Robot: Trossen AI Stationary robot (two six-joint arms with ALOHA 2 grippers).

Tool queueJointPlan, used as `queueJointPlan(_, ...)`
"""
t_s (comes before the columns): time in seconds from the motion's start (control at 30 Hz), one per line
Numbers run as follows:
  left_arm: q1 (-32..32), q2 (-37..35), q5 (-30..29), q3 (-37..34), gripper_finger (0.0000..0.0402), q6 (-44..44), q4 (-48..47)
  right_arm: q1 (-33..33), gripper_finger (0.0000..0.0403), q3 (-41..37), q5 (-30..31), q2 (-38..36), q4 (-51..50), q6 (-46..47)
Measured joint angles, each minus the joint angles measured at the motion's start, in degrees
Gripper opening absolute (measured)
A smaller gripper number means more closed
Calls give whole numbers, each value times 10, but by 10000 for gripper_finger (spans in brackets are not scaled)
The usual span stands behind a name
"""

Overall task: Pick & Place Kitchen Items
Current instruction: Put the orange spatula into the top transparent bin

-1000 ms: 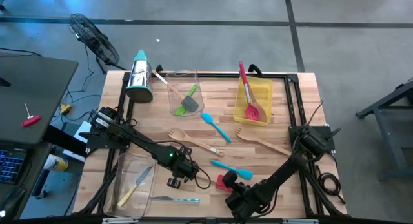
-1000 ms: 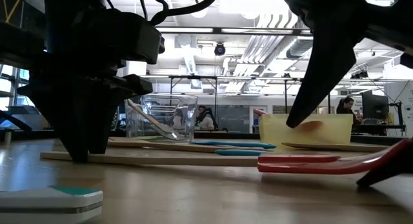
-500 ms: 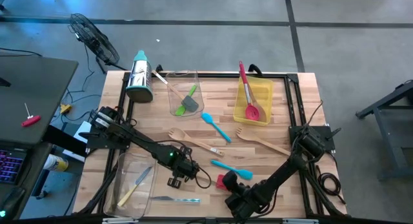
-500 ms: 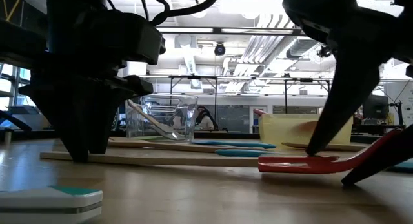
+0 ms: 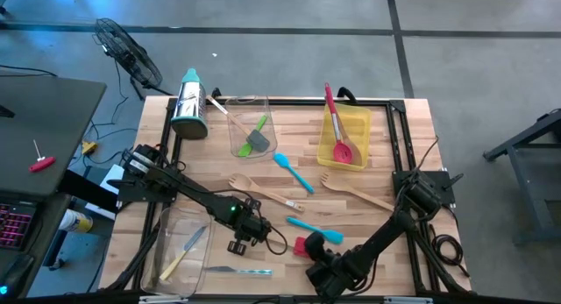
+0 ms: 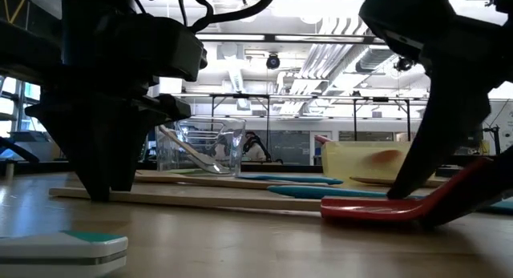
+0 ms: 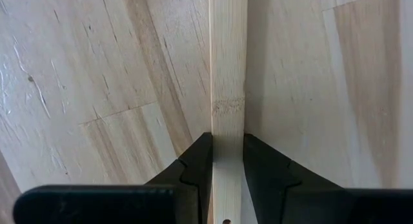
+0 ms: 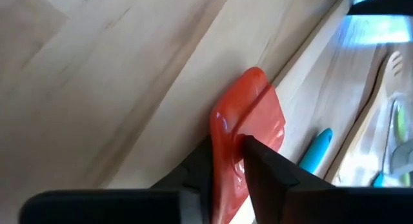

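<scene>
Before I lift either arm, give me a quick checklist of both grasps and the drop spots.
1. Left claw shut on the pale wooden utensil handle: ok.
2. Wooden handle centred between the fingers: ok.
3. Right claw shut on the red silicone spatula: ok.
4. Spatula blade off the table: not ok; in the low view its tip rests on the wood.
5. Yellow plastic bin has room: ok, one red utensil and a wooden one inside.
6. Clear plastic bin near the left arm: ok, a knife inside.

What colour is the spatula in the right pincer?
Red spatula, clearest in the right wrist view.
</scene>
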Motion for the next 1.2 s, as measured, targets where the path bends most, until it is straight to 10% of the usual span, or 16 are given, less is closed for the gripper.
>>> queueJointPlan(0.4, 0, 2, 5, 27, 74, -18, -14, 3, 15, 1, -3, 0, -16, 113)
queueJointPlan(1.2, -2, 7, -28, 313, 73, -61, -304, 10, 5, 3, 22, -7, -57, 229)
